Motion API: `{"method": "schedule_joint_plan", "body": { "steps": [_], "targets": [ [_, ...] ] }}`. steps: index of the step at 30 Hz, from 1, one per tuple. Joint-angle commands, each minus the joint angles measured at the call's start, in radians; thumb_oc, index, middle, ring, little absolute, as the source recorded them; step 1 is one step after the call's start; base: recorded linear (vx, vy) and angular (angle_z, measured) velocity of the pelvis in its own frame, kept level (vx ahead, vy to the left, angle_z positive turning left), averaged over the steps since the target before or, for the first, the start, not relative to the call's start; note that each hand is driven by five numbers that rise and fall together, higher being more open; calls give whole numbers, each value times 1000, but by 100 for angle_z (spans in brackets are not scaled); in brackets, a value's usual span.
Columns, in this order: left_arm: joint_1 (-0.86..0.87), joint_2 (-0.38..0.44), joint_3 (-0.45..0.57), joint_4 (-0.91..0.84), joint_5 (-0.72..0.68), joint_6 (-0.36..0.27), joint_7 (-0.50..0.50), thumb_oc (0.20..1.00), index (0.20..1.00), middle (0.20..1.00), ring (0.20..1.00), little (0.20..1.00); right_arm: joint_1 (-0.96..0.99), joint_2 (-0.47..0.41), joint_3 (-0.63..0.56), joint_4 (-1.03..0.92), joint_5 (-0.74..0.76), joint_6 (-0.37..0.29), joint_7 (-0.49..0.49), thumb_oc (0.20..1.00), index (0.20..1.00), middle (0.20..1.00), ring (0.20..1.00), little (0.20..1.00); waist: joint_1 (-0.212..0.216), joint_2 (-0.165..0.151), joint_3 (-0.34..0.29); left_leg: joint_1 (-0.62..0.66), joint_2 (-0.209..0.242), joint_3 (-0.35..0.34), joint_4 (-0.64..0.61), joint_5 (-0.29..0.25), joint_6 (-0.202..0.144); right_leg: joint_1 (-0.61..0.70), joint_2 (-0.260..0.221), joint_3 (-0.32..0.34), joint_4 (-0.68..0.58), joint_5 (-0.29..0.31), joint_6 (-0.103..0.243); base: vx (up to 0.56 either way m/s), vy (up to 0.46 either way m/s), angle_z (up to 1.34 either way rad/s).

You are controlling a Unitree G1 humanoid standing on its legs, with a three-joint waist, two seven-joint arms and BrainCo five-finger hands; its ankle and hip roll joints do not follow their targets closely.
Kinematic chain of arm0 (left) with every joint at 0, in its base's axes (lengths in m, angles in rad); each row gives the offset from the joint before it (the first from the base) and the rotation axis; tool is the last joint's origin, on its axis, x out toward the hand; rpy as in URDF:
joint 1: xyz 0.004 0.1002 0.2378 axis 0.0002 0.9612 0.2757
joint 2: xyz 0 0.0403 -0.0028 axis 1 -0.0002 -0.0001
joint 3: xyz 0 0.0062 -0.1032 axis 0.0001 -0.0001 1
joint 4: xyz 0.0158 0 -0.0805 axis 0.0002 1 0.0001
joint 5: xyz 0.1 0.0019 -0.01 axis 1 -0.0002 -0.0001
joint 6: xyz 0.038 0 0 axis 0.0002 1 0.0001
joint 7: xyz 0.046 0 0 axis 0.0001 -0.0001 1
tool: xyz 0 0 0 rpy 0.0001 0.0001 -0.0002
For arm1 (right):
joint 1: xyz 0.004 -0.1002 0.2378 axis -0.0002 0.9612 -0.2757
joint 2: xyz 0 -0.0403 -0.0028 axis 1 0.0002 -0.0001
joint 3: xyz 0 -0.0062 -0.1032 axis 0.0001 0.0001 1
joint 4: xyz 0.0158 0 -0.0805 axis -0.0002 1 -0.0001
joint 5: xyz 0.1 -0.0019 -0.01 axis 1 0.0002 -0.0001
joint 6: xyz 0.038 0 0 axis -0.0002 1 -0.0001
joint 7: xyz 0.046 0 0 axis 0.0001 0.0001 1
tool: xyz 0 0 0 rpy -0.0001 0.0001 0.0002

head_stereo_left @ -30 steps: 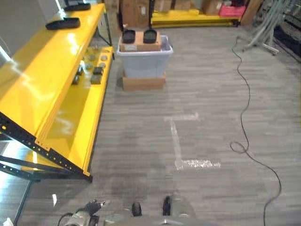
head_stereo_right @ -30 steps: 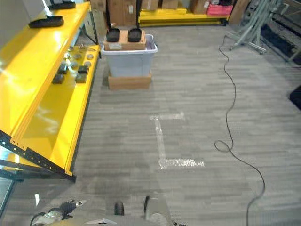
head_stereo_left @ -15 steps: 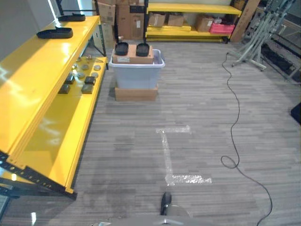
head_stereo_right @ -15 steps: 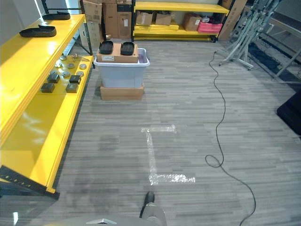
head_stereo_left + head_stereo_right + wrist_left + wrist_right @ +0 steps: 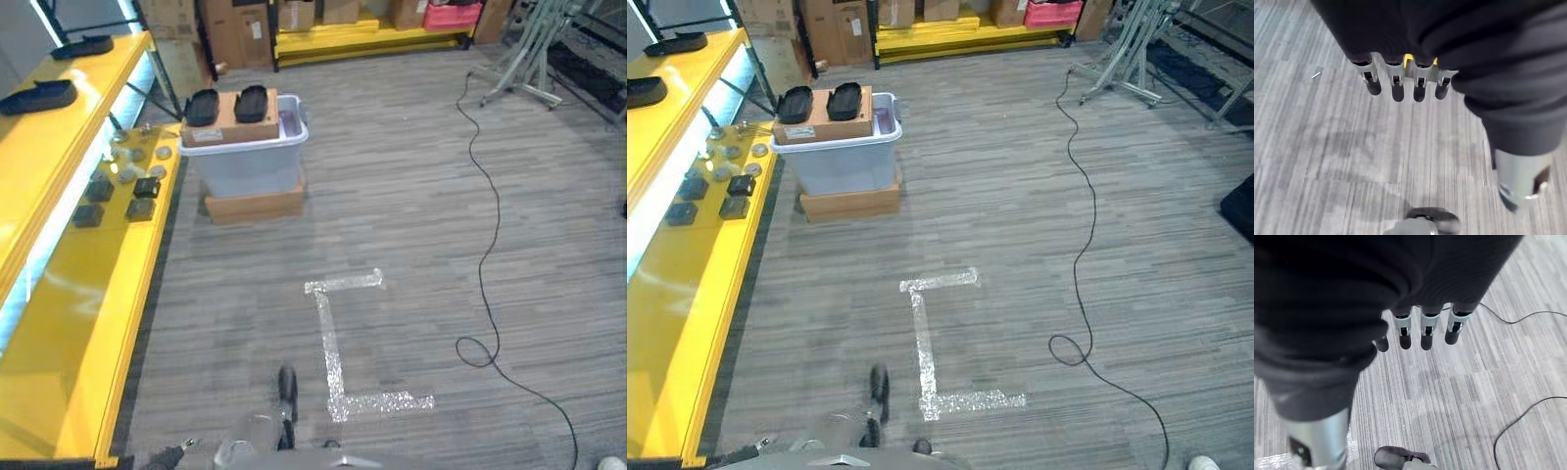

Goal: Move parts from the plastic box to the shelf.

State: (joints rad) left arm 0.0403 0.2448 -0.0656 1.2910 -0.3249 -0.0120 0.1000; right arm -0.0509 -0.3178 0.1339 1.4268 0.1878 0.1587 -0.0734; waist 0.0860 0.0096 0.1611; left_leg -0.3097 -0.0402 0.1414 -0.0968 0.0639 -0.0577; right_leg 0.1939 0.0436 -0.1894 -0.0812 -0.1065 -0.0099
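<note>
The plastic box [image 5: 250, 162] stands on a flat cardboard box [image 5: 253, 205] on the floor [image 5: 411, 225], just beside the far end of the yellow shelf [image 5: 69, 323]. A brown carton [image 5: 230, 117] lies across its top, carrying two black trays [image 5: 225, 104]. Small dark and round parts [image 5: 122, 181] lie on the shelf's lower level, near the box. Both hands are well apart from the box. The left hand [image 5: 1400, 83] hangs over bare floor, fingers straight and released, holding nothing. The right hand [image 5: 1422, 328] likewise hangs empty, fingers straight, above the floor.
</note>
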Motion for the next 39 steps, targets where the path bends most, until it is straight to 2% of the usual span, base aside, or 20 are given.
{"method": "schedule_joint_plan", "body": {
  "steps": [1,5,6,7,9,10,11,13,14,16,19,20,23,26,28,30,33,35,36,39],
  "targets": [
    [22,27,29,-4,-47,-39,33,1000,1000,1000,1000,1000,74,-27,0,-47,-68,-47,12,1000,1000,1000,1000,1000,58,-12,-16,-9,46,42,80,52,27,-92,-85,-17,236,-38,73,684,246,-50],
    [32,25,66,6,-20,-60,45,1000,1000,1000,1000,1000,49,-19,20,-43,-72,-54,6,1000,1000,1000,1000,1000,85,-30,-38,-16,52,39,212,22,47,-41,-121,-21,300,-128,78,584,190,-72],
    [29,28,71,1,5,-77,40,1000,1000,1000,1000,1000,34,-7,23,-52,-53,-47,19,1000,1000,1000,1000,1000,114,-52,-63,-11,17,26,279,-27,81,19,-169,-40,358,-135,95,595,227,-47],
    [27,27,68,-1,10,-78,38,1000,1000,1000,1000,1000,34,-5,22,-55,-51,-48,20,1000,1000,1000,1000,1000,116,-55,-68,-2,6,26,275,-37,91,22,-180,-46,382,-120,102,743,347,-9],
    [16,24,26,-20,23,-85,28,1000,1000,1000,1000,1000,29,11,27,-77,-19,-59,14,1000,1000,1000,1000,1000,120,-61,-92,62,-70,11,232,-84,155,-34,-241,-56,589,3,153,512,393,10],
    [8,19,-10,-40,-4,-80,40,1000,1000,1000,1000,1000,17,19,32,-96,0,-51,3,1000,1000,1000,1000,1000,118,-48,-97,109,-101,2,199,-108,193,-144,-277,-34,760,72,160,525,416,22],
    [-4,22,-34,-47,-42,-80,47,1000,1000,1000,1000,1000,5,24,45,-103,2,-50,3,1000,1000,1000,1000,1000,110,-37,-91,135,-110,-2,186,-126,210,-220,-270,-26,800,74,147,503,279,11],
    [-33,30,-50,-61,-49,-72,39,1000,1000,1000,1000,1000,-7,26,65,-101,-16,-81,26,1000,1000,1000,1000,1000,102,-20,-69,171,-97,-18,179,-133,202,-325,-220,-65,684,37,125,368,-23,1],
    [-43,32,-55,-65,-50,-69,41,1000,1000,1000,1000,1000,-15,25,77,-100,-1,-90,30,1000,1000,1000,1000,1000,99,-15,-56,192,-89,-31,180,-139,196,-367,-201,-76,606,51,125,304,-194,23],
    [-54,36,-64,-70,-69,-71,47,1000,1000,1000,1000,1000,-24,13,90,-105,6,-92,36,1000,1000,1000,1000,1000,77,-28,-32,228,-85,-68,205,-180,187,-428,-166,-50,336,141,153,362,-245,38],
    [-52,46,-65,-68,-59,-73,35,1000,1000,1000,1000,1000,-8,2,72,-117,-6,-84,60,1000,1000,1000,1000,1000,50,-59,-24,251,-103,-117,238,-229,190,-455,-187,7,28,253,192,423,-247,64],
    [-46,51,-66,-67,-52,-78,30,1000,1000,1000,1000,1000,2,5,63,-120,-9,-83,61,1000,1000,1000,1000,1000,47,-62,-22,264,-103,-137,247,-250,192,-470,-199,33,-6,266,201,658,-324,65],
    [-4,60,-46,-81,-26,-92,15,1000,1000,1000,1000,1000,27,9,33,-130,-25,-81,61,1000,1000,1000,1000,1000,46,-61,-20,318,-66,-176,278,-308,186,-468,-213,68,-6,256,201,628,-318,86],
    [9,58,-42,-77,-22,-105,2,1000,1000,1000,1000,1000,25,11,24,-120,-14,-77,49,1000,1000,1000,1000,1000,48,-73,-40,348,-21,-187,318,-353,155,-414,-212,62,23,228,185,533,-300,62],
    [7,46,-35,-73,-31,-95,-18,1000,1000,1000,1000,1000,17,8,37,-120,3,-65,23,1000,1000,1000,1000,1000,51,-80,-58,396,23,-172,330,-373,116,-379,-207,42,61,209,166,486,-276,151],
    [17,19,-29,-64,-8,-125,-28,1000,1000,1000,1000,1000,4,-11,41,-128,19,-60,31,1000,1000,1000,1000,1000,56,-87,-74,369,86,-154,439,-298,74,-335,-183,31,62,190,136,416,-295,89],
    [21,6,-21,-81,-11,-123,-23,1000,1000,1000,1000,1000,-6,-32,55,-156,20,-30,17,1000,1000,1000,1000,1000,64,-85,-70,263,120,-145,645,-213,51,-291,-156,14,40,163,96,216,-228,-19],
    [13,8,-23,-100,-4,-103,-21,1000,1000,1000,1000,1000,-4,-51,60,-170,39,-8,-2,1000,1000,1000,1000,1000,72,-80,-55,159,115,-141,766,-180,40,-258,-138,-8,14,146,74,145,-200,-19],
    [8,7,-26,-100,0,-102,-17,1000,1000,1000,1000,1000,-4,-61,55,-170,46,-7,-3,1000,1000,1000,1000,1000,71,-77,-49,139,110,-133,764,-187,40,-248,-134,-21,2,140,73,130,-112,16],
    [-16,10,-46,-89,-31,-99,-5,1000,1000,1000,1000,1000,-2,-76,37,-158,39,-8,0,1000,1000,1000,1000,1000,62,-62,-31,168,106,-48,515,-178,35,-225,-140,-70,-6,132,85,92,37,5]
  ]
}}
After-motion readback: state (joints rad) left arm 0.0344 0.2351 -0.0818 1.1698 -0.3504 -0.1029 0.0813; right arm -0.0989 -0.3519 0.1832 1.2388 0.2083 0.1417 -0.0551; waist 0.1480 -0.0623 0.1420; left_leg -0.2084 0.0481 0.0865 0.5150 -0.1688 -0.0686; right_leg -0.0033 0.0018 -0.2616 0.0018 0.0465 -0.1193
